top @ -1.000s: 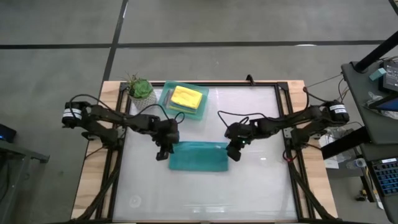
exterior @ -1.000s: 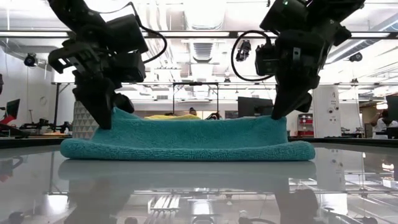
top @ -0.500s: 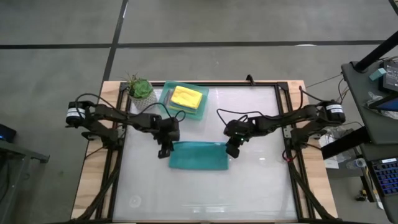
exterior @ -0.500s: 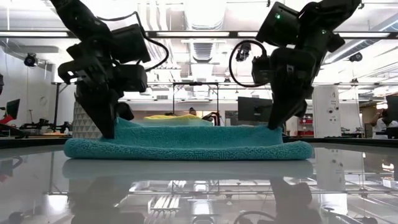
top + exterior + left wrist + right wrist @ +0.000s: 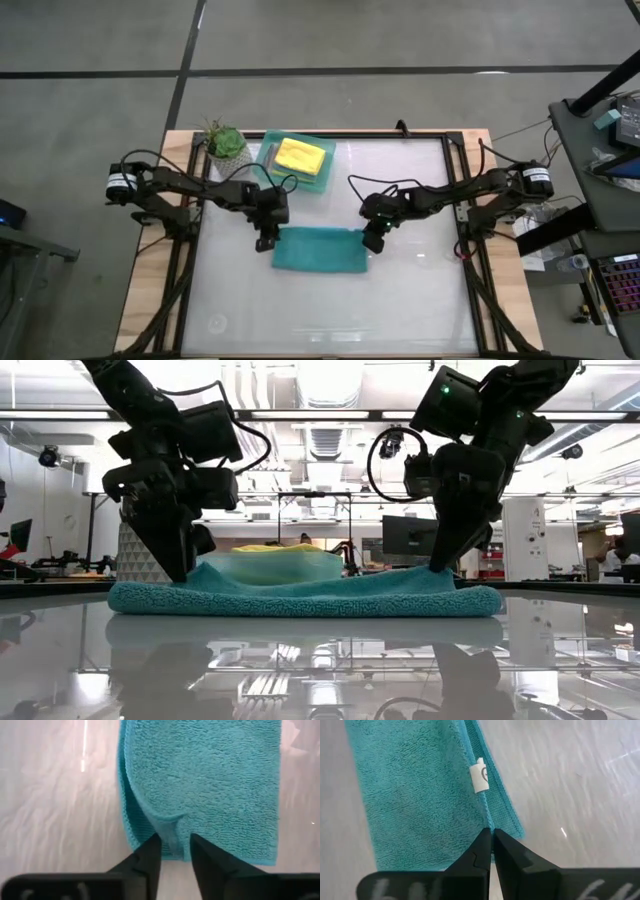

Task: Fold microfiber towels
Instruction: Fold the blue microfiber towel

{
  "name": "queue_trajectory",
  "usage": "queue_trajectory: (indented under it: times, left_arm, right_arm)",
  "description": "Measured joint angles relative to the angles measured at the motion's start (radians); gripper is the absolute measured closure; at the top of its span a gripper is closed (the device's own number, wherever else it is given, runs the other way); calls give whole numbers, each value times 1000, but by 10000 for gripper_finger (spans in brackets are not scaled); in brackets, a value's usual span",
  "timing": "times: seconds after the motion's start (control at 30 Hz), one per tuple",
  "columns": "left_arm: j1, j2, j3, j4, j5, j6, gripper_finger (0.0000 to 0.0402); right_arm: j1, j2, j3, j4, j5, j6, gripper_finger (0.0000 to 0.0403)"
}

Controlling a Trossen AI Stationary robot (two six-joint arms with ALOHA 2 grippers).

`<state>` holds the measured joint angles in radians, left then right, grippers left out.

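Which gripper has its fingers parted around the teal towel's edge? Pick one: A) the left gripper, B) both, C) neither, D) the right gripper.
A: in the left wrist view the left gripper shows a gap between its fingers with the folded edge of the teal towel in it, while the right gripper has its fingers pressed together on the towel's edge.

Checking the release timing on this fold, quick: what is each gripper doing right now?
Left gripper: parted slightly around the teal towel corner.
Right gripper: shut on the towel's far corner edge.
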<state>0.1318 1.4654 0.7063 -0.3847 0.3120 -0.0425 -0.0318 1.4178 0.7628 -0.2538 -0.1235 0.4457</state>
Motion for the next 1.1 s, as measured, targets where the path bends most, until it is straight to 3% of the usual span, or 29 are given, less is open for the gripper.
queue_trajectory:
  times: [0.2,0.37,0.57,0.73,1.0,1.1]
  left_arm:
    - [0,0,0,-1,-14,-1,254]
    - [13,-9,3,-73,-15,2,227]
    - [26,-52,4,-142,-27,23,224]
    - [17,-95,8,-126,-69,19,224]
    - [-102,-111,5,21,-155,-28,224]
    - [-161,-93,2,80,-243,-28,224]
  right_arm:
    - [0,0,0,0,65,-1,365]
    - [-6,-6,0,-4,104,-13,334]
    - [-8,-24,0,0,104,-61,310]
    - [22,-24,0,57,105,-46,317]
    - [142,-23,0,144,178,-44,341]
    - [176,-21,0,165,205,-37,341]
